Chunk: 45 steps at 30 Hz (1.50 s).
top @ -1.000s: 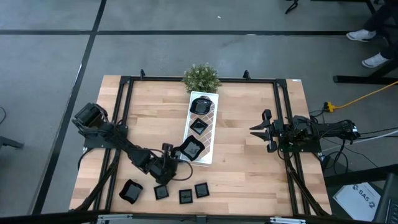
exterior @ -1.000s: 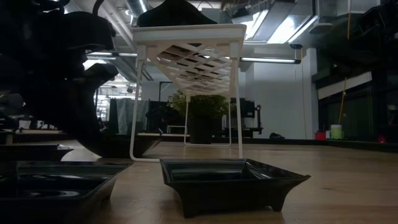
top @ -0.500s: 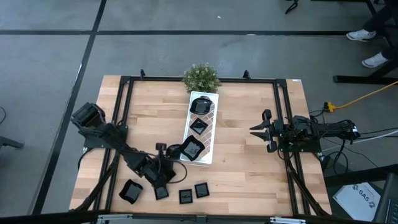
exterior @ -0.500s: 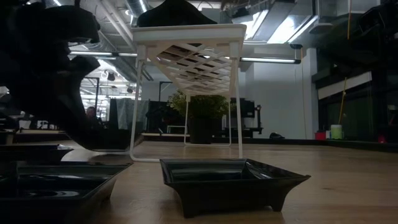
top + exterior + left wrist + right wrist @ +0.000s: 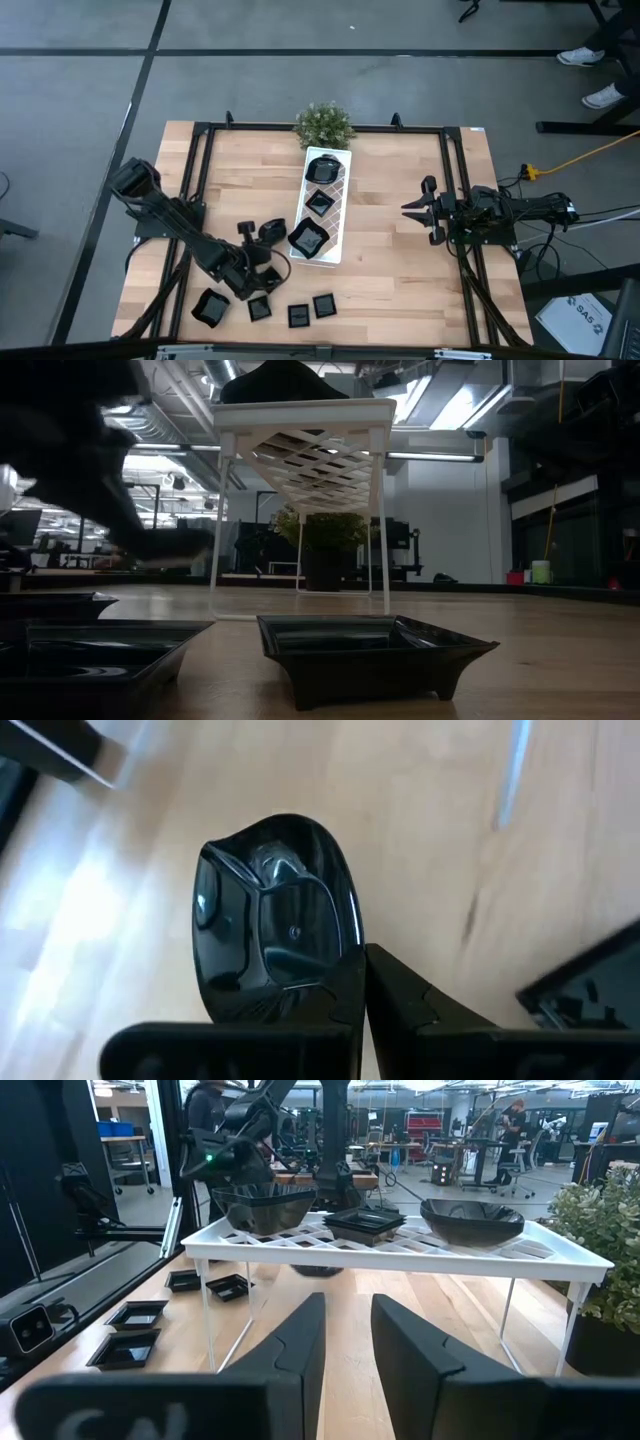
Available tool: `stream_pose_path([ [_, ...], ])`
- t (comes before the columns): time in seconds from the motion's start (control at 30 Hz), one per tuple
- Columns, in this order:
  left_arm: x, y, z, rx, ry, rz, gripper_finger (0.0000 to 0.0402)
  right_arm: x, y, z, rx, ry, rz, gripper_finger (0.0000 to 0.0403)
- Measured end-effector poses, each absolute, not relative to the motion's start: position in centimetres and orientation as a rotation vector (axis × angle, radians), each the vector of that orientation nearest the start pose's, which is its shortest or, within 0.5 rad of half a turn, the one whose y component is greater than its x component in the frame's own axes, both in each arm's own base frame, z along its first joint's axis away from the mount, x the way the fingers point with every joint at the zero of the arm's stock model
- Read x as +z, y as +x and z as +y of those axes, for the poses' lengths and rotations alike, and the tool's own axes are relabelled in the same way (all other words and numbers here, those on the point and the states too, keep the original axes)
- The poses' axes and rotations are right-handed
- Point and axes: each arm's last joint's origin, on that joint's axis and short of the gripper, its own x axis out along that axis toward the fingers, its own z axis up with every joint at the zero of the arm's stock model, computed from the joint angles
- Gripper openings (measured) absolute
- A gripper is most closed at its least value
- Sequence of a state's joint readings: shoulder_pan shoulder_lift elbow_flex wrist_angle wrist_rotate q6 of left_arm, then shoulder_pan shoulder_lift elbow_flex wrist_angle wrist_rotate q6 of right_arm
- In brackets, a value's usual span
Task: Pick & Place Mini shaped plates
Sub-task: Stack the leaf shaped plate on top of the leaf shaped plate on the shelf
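The left gripper (image 5: 262, 237) sits over the wooden tabletop (image 5: 390, 210) just to the nine o'clock side of the white tray's (image 5: 336, 205) near end. Its fingers are pinched fully together on the rim of a small glossy black dish (image 5: 270, 930), a rounded one, which the left wrist view shows held above the bare wood. In the high view that held dish (image 5: 271, 231) appears as a dark shape at the gripper's tip, close beside the tray but not on it.

The tray runs from twelve o'clock toward six o'clock near the tabletop's centre and stands on thin white legs (image 5: 225, 530). Three mini plates rest on its lattice top: a round one (image 5: 322, 167) at the twelve o'clock end, a small square one (image 5: 320, 202) in the middle, and a larger square one (image 5: 308, 238) at the six o'clock end. A small green potted plant (image 5: 323, 125) stands just beyond the tray's twelve o'clock end.

Four more black dishes lie on the tabletop along the six o'clock edge: a larger one (image 5: 211, 307) toward seven o'clock, then three small square ones (image 5: 260, 309) (image 5: 298, 316) (image 5: 324, 305) in a loose row. In the low view, one square footed dish (image 5: 375, 650) lies nearest the camera.

The right gripper (image 5: 412, 209) waits at three o'clock, well apart from the tray, facing it, with its two fingers (image 5: 300, 1345) standing partly apart and nothing between them.
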<state>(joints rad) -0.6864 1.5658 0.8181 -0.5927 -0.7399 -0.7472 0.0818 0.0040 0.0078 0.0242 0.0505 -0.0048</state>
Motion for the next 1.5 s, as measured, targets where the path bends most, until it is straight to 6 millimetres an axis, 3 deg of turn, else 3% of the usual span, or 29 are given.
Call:
stream_pose_path([
  [0.87,25.5,18.4,-10.6,0.583,0.325,0.469,0.0002,16.8,9.7,0.6,0.031,-0.003,-0.028,0.0085],
  [1.2,26.9,20.8,-8.1,0.610,0.427,0.480,0.0002,16.8,9.7,0.6,0.031,-0.003,-0.028,0.0085],
  [1.5,28.3,23.4,-4.5,0.552,0.476,0.472,0.0002,16.8,9.7,0.7,0.031,-0.003,-0.028,0.0085],
])
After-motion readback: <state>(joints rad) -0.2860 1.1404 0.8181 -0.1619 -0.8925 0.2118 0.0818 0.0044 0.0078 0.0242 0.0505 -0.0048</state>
